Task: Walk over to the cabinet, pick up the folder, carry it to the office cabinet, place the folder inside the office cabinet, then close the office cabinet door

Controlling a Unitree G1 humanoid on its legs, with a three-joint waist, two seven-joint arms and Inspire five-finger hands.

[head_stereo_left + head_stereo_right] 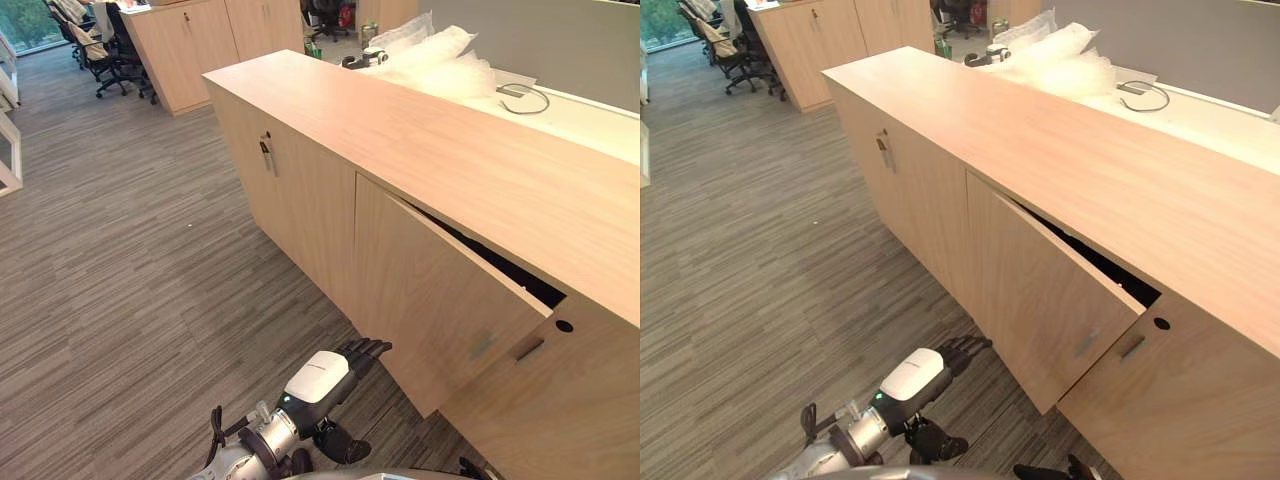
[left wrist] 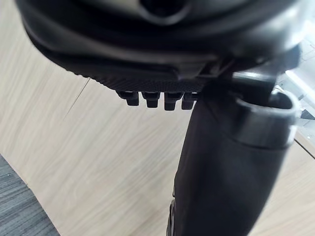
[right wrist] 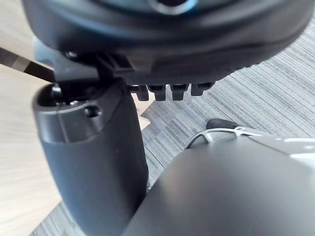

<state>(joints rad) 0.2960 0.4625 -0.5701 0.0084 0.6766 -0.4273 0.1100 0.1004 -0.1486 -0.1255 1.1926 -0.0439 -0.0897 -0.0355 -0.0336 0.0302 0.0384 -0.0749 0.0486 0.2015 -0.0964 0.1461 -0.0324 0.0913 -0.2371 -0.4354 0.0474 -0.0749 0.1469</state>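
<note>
Left hand [image 1: 352,358], fingers relaxed and straight, is hovering low; the office cabinet door [image 1: 440,300] is standing ajar at its two o'clock.

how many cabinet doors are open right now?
1. The door on the near cabinet stands ajar. All others on it and on the far cabinet look shut; more may be out of view.

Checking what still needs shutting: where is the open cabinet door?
In the left eye view the open door stands ajar right of centre on the long cabinet, the left hand near its lower edge.
</note>
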